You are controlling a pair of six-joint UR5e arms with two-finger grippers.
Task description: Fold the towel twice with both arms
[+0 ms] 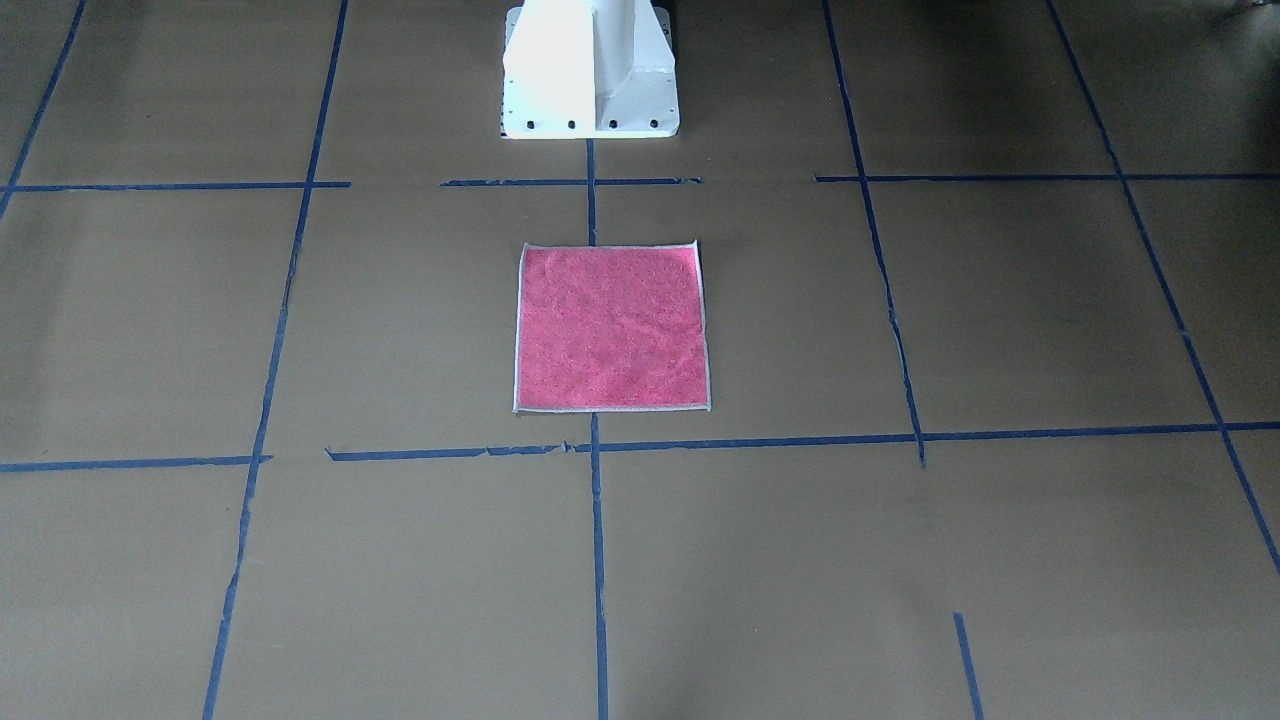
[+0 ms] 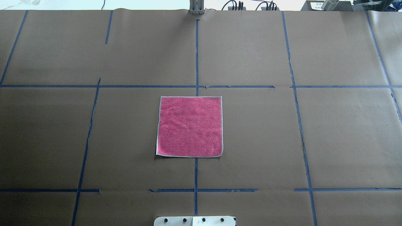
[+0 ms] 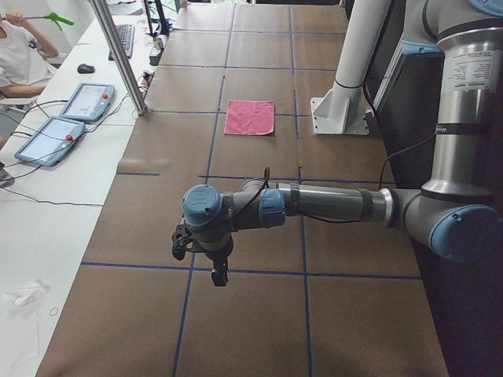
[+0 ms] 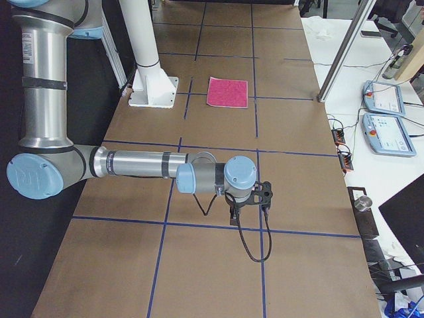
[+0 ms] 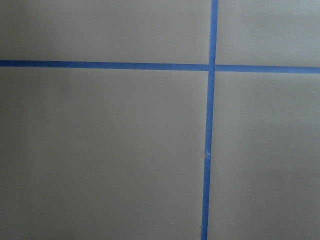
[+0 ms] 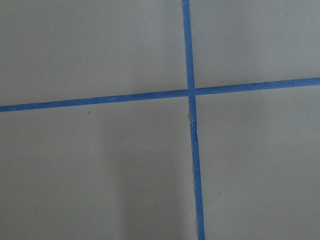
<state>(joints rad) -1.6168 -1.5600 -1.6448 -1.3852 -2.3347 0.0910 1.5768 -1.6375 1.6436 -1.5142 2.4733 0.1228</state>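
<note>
Pink towel (image 2: 190, 126) flat, unfolded, untouched.
Lies well apart from left gripper (image 3: 219, 273) and right gripper (image 4: 236, 214), roughly midway between them; cannot tell whether either is open.

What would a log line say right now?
towel: flat, unfolded, pink side up | left hand: away from towel, grip unclear | right hand: away from towel, grip unclear | folds: none
</note>
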